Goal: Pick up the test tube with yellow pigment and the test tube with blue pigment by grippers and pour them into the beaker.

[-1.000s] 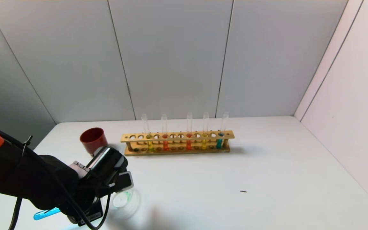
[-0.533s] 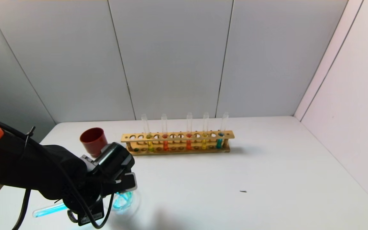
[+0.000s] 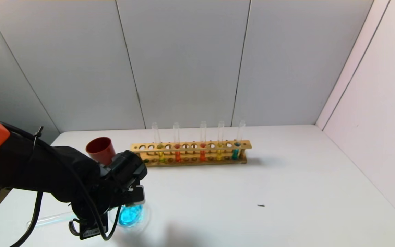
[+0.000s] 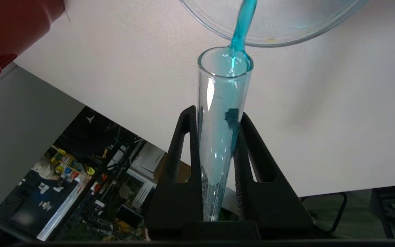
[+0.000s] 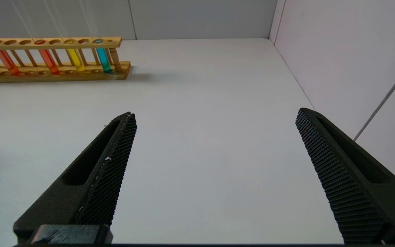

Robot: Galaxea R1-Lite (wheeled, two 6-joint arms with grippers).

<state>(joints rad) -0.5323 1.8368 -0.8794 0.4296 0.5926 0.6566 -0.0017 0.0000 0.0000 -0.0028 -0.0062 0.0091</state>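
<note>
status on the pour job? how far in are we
Done: nothing certain; the beaker holds only blue. In hand: the left gripper clamps the blue test tube, tipped, with a blue stream running into the beaker. Left: a lime-yellow tube stands in the wooden rack; the right gripper is open and empty.

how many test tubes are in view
6. Five stand upright in the wooden rack: lime-yellow, two orange-red, golden yellow, blue. The sixth, the test tube with blue pigment, is tilted in the left claw, pouring into the beaker.
</note>
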